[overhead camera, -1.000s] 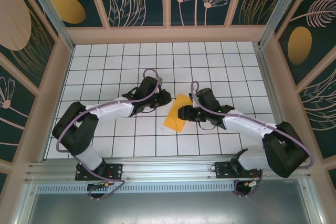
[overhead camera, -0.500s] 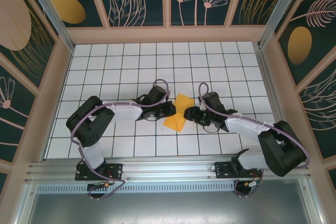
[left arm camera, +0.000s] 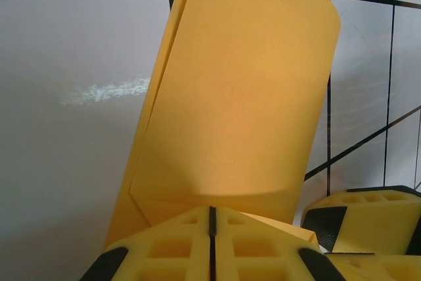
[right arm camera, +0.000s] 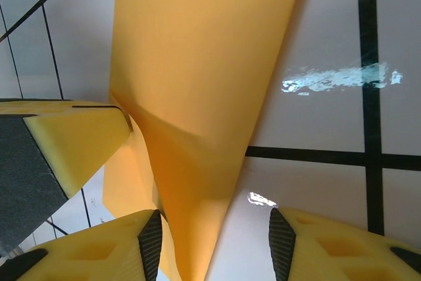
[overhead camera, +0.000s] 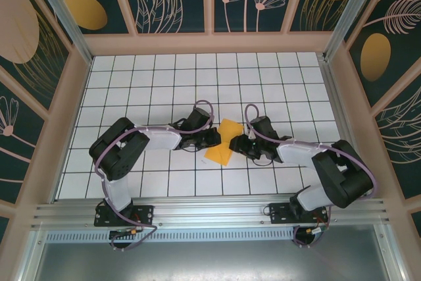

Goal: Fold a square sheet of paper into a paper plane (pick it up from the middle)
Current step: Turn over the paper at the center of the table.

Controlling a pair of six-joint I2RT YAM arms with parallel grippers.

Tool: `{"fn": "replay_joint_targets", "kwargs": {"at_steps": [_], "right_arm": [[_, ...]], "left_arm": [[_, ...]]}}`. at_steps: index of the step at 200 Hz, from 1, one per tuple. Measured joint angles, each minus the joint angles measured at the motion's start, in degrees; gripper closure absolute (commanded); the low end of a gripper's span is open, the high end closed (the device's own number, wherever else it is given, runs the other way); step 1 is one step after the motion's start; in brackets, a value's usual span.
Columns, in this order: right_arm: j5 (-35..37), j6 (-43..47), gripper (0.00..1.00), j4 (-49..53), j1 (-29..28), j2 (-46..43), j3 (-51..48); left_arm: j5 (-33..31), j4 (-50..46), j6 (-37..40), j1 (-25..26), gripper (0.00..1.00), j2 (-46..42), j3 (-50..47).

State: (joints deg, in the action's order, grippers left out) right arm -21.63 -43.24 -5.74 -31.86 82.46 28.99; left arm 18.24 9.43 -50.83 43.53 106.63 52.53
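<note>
The square sheet of paper point(overhead camera: 224, 149) lies creased on the white grid table point(overhead camera: 164, 83) between my two grippers. My left gripper point(overhead camera: 215, 138) is at its left edge. In the left wrist view its fingers point(left arm camera: 212, 210) are pressed together on the near edge of the paper point(left arm camera: 243, 97), and a flap curves up and away. My right gripper point(overhead camera: 237, 143) is at the right edge. Its jaws point(right arm camera: 214, 245) stand open, and a narrow point of the paper point(right arm camera: 197, 64) runs down between them, close to the left pad. One left-gripper finger point(right arm camera: 62, 153) shows beside the paper.
Wooden walls with dark leaf-patterned panels point(overhead camera: 59, 129) enclose the table on three sides. A metal rail point(overhead camera: 210, 212) with both arm bases runs along the near edge. The two grippers are about one tile apart over the paper.
My left arm has swung right and nearer, onto the paper's left edge, and its jaws have closed the last bit. The right gripper has shifted slightly right. The paper has hardly moved.
</note>
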Motion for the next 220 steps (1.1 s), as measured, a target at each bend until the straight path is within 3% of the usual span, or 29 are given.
{"fn": "replay_joint_targets", "kwargs": {"at_steps": [60, 220], "right_arm": [[-0.04, -0.74, 0.62, 0.35, 0.07, 1.40, 0.85], [-0.98, -0.85, 0.66, -2.82, -0.76, 3.65, 2.91]], "left_arm": [[0.00, 0.00, 0.00, 0.00, 0.91, 0.15, 0.00], [0.85, 0.00, -0.02, 0.04, 0.91, 0.85, 0.00]]}}
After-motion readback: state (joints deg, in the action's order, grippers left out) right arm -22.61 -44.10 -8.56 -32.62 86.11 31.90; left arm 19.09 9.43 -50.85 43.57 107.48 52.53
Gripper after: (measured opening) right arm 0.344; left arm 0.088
